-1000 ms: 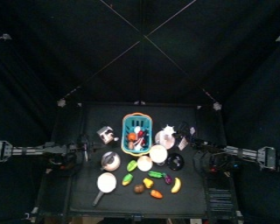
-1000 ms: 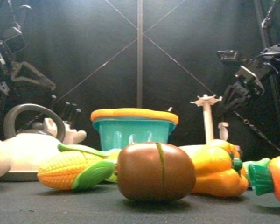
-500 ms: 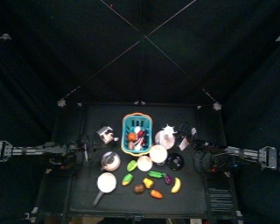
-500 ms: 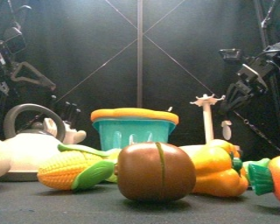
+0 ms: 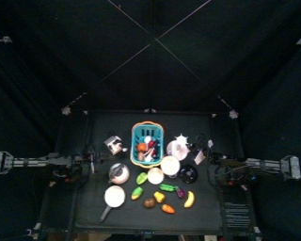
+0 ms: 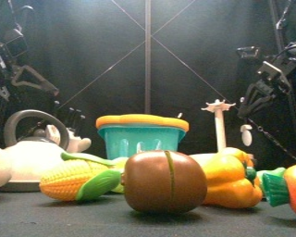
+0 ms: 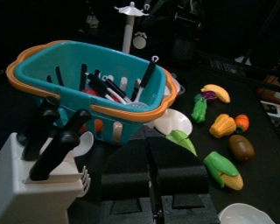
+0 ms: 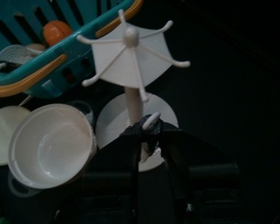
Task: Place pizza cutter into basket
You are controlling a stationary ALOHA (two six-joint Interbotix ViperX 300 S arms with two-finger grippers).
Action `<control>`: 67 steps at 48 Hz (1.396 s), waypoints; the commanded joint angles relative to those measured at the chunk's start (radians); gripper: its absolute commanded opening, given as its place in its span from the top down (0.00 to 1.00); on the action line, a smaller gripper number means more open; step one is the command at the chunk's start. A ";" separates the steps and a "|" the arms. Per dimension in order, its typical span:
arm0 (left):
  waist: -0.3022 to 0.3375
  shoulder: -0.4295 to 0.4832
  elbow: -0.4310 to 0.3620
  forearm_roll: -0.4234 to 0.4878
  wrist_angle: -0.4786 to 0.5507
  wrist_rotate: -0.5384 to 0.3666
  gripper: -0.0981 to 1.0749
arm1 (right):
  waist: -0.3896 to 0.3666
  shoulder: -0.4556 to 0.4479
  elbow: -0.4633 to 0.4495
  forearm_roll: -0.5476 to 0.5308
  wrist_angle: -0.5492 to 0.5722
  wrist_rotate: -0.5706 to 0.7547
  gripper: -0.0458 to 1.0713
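The teal basket with an orange rim point(image 5: 147, 125) stands at the table's back middle and holds several utensils; it also shows in the front view point(image 6: 141, 140) and both wrist views point(image 7: 122, 112) point(image 8: 59, 70). My right gripper point(image 8: 149, 140) is shut on a small pale-ended tool, apparently the pizza cutter point(image 6: 244, 132), which hangs above the table right of the white peg rack point(image 6: 218, 116). From above the right gripper point(image 5: 216, 161) is right of the basket. My left gripper point(image 7: 154, 171) rests shut and empty at the table's left, short of the basket.
A knife block point(image 7: 31, 162) stands next to the basket. White bowls point(image 8: 43, 144), a kettle point(image 6: 27, 148), toy corn point(image 6: 79, 180), a pepper point(image 6: 225, 180) and other toy foods crowd the front half of the table.
My right gripper has lifted the pale tool a little higher and slightly to the right in the front view. The left arm has not moved.
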 commanded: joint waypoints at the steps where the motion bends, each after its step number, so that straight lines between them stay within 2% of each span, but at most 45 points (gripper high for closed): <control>1: 0.003 0.006 -0.014 -0.002 -0.009 0.000 0.93 | 0.064 -0.003 -0.038 0.026 0.020 0.000 0.48; 8: 0.003 0.006 -0.015 0.000 -0.011 0.000 0.93 | 0.160 0.000 -0.078 0.054 0.029 -0.002 0.48; 15: 0.003 0.006 -0.015 0.000 -0.011 0.000 0.93 | 0.250 0.025 -0.137 0.028 0.015 -0.003 0.48; 25: 0.003 0.006 -0.015 -0.002 -0.009 0.000 0.93 | 0.267 0.120 -0.233 -0.110 -0.112 0.000 0.48; 30: 0.003 0.006 -0.017 -0.002 -0.011 0.000 0.93 | 0.230 0.190 -0.293 -0.218 -0.215 0.006 0.47; 36: 0.003 0.006 -0.017 0.000 -0.009 0.000 0.93 | 0.164 0.278 -0.359 -0.288 -0.337 0.009 0.47; 44: 0.005 0.005 -0.018 0.000 -0.011 0.000 0.93 | 0.046 0.425 -0.442 -0.291 -0.491 0.008 0.46; 55: 0.005 0.006 -0.017 0.000 -0.011 0.000 0.93 | -0.067 0.586 -0.509 -0.281 -0.586 0.008 0.44; 67: 0.005 0.006 -0.017 -0.002 -0.011 0.000 0.93 | -0.117 0.672 -0.543 -0.229 -0.617 0.000 0.27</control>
